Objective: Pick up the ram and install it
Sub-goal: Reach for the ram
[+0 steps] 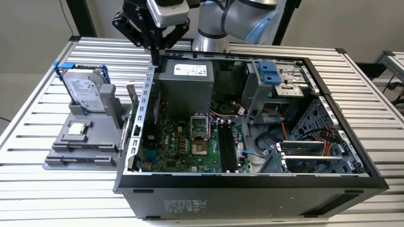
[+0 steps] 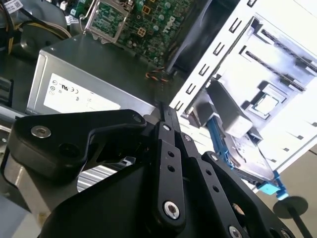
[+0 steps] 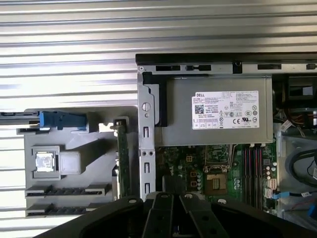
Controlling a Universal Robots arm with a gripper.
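While thin green ram (image 3: 122,163) stands edgewise in grey holder (image 3: 94,148), black angular pincer (image 1: 155,49) hangs closed, empty.

Power supply (image 3: 225,110) bears a white label with maker's logo, barcodes and a row of compliance marks, fine print too small to read; hard drive (image 1: 85,91) label and computer case (image 1: 252,198) side sticker equally unreadable.

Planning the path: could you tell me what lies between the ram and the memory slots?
The case wall and part of the motherboard lie between the ram and the slots, in the first wrist view.
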